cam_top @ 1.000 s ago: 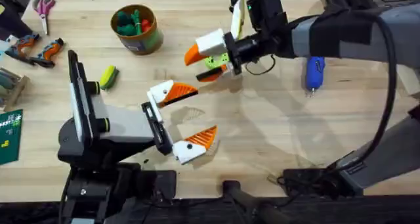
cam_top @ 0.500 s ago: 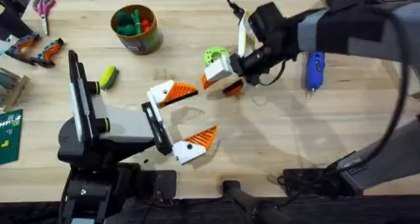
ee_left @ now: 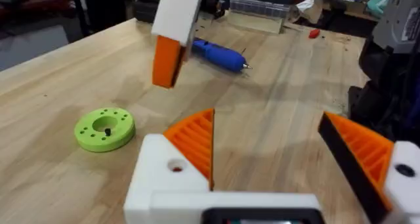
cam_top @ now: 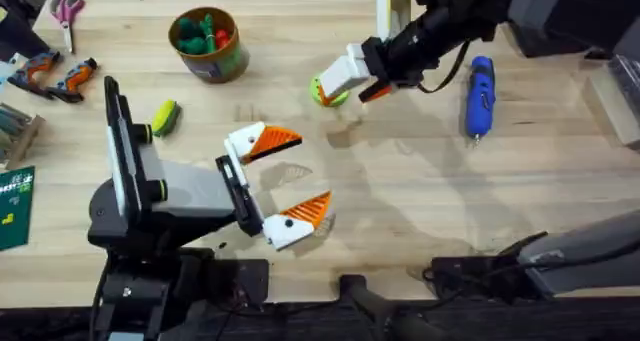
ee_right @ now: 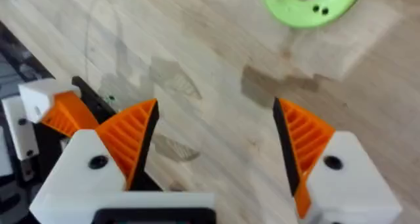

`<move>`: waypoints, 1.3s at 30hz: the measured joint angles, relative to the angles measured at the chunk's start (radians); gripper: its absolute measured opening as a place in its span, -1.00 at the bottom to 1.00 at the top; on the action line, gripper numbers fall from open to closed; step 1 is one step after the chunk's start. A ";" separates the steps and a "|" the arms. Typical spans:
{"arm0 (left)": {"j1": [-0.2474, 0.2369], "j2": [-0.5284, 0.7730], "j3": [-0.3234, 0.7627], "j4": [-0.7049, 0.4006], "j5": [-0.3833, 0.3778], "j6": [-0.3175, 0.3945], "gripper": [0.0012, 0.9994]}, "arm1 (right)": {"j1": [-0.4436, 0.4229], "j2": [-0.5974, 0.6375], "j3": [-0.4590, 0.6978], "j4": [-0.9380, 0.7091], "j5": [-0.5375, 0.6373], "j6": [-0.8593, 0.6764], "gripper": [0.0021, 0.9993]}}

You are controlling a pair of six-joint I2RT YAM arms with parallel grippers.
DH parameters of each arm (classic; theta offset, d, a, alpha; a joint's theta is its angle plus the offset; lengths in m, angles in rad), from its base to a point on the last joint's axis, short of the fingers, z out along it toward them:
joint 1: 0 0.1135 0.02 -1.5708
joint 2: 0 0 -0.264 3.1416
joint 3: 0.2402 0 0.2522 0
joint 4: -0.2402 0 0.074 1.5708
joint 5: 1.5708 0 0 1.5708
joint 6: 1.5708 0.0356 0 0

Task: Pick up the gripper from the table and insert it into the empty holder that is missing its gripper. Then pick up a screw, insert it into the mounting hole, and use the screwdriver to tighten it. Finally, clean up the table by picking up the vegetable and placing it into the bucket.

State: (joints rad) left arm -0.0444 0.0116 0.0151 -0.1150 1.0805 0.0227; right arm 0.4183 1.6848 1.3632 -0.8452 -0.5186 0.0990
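The right gripper (cam_top: 347, 85) hangs over the green disc (cam_top: 325, 91) at the far middle of the table. Its jaws are spread wide with nothing between them, and its wrist view looks down through the gap at bare wood. The left gripper (cam_top: 306, 171) sits nearer the front, also wide open and empty. Both of its fingers carry orange ribbed pads (ee_left: 197, 142).

The screwdriver (cam_top: 480, 96) lies flat on the table just beyond the right gripper, on that arm's own side, with its thin tip pointing toward the near edge. It looks stiff and smooth. Being round, I'd expect it to roll or twist if pinched off-centre. The thick middle of the barrel seems the place to hold it, across its width and well clear of the tip.

The vegetable (cam_top: 165, 116) lies near the bucket (cam_top: 208, 43), close against the left arm. It looks light and rounded, and probably squirts out of a careless pinch. Closing across its short width at the middle seems best.
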 joint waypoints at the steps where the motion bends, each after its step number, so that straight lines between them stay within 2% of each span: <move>1: 0.000 0.000 0.000 0.000 0.000 0.000 0.99 | 0.000 0.000 0.000 -0.010 0.003 -0.002 0.99; 7: 0.000 0.000 0.000 0.000 0.000 0.000 0.99 | 0.000 0.001 0.000 -0.014 0.016 -0.003 0.99; 14: 0.000 0.000 0.000 0.000 0.000 0.000 0.99 | 0.011 0.001 0.002 0.036 0.151 -0.098 0.99; 19: 0.000 0.000 0.000 0.000 0.000 0.000 0.99 | 0.085 0.001 0.022 0.054 0.305 -0.168 0.99; 24: 0.000 0.000 0.000 0.000 0.000 0.000 0.99 | 0.166 0.001 0.031 0.119 0.405 -0.189 0.99; 25: 0.000 0.000 0.000 0.000 0.000 0.000 0.99 | 0.203 0.019 0.031 0.162 0.442 -0.185 0.99; 39: 0.000 0.000 0.000 0.000 0.000 0.000 0.99 | 0.203 0.104 0.033 0.274 0.473 -0.181 0.99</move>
State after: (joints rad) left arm -0.0444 0.0116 0.0151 -0.1150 1.0807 0.0227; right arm 0.6216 1.7889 1.3964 -0.5709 -0.0452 -0.0822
